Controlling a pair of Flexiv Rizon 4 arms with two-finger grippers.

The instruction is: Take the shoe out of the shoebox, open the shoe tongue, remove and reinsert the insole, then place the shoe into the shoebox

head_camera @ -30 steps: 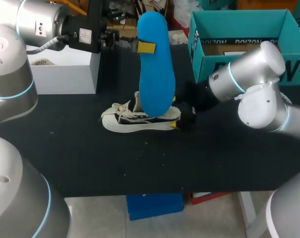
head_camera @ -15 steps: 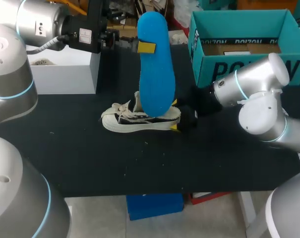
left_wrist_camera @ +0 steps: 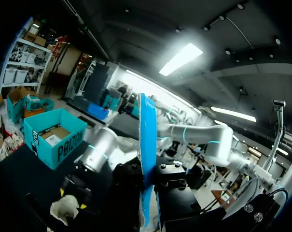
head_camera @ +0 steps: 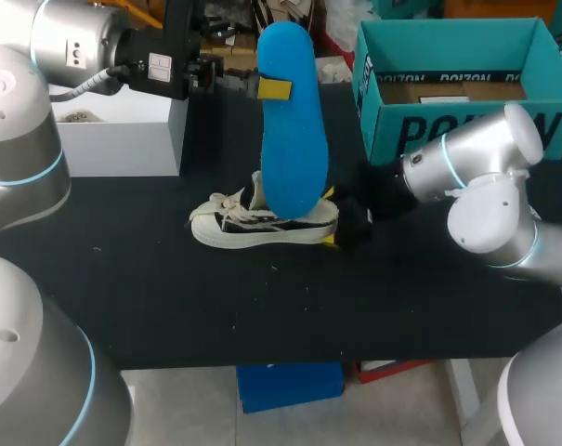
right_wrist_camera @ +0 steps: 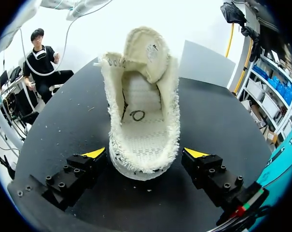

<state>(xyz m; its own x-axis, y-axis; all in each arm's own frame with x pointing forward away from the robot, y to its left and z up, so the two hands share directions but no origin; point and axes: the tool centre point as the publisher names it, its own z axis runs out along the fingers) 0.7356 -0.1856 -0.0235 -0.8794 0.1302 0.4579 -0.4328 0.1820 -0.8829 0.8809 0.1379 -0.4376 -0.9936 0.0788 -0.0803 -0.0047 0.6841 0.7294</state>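
Shoe [head_camera: 253, 223] mid-table, near-left of shoebox [head_camera: 392, 121]. Left gripper [left_wrist_camera: 146, 179] pinches insole [head_camera: 293, 139] upright above shoe; I judge it light, bendy. Right gripper [right_wrist_camera: 146, 153] spread astride heel; soft fabric, take heel sides.

I count one shoe [head_camera: 262, 223] on the one worktop [head_camera: 169, 297]: a single shoe, not a pair. There is one blue insole [head_camera: 292, 130], one teal shoebox [head_camera: 392, 121] and one white box [head_camera: 123, 130]. Two arms are mine, one left arm [head_camera: 76, 37] and one right arm [head_camera: 485, 186]. That gives me two pincers, the left pincer [left_wrist_camera: 146, 193] and the right pincer [right_wrist_camera: 146, 153]. On the right pincer I can count two yellow fingertips [right_wrist_camera: 94, 153] in its wrist view. On the left pincer I can count only one yellow tip [head_camera: 274, 89] in the head view.
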